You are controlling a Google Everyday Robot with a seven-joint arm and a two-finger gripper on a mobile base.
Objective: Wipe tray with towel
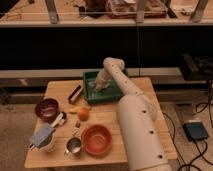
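Note:
A green tray [116, 95] sits at the back middle of the wooden table. My white arm reaches forward from the bottom right and bends down into the tray. My gripper [98, 88] is low inside the tray's left half, pressed onto a pale towel [93, 86] that lies on the tray floor. The gripper hides most of the towel.
On the table [60, 90] left of the tray lies a dark bar-shaped object [75, 93]. Nearer the front are a dark red bowl [46, 108], an orange fruit [83, 114], an orange bowl [96, 139], a metal cup [73, 146] and a white mug with a grey cloth [43, 137].

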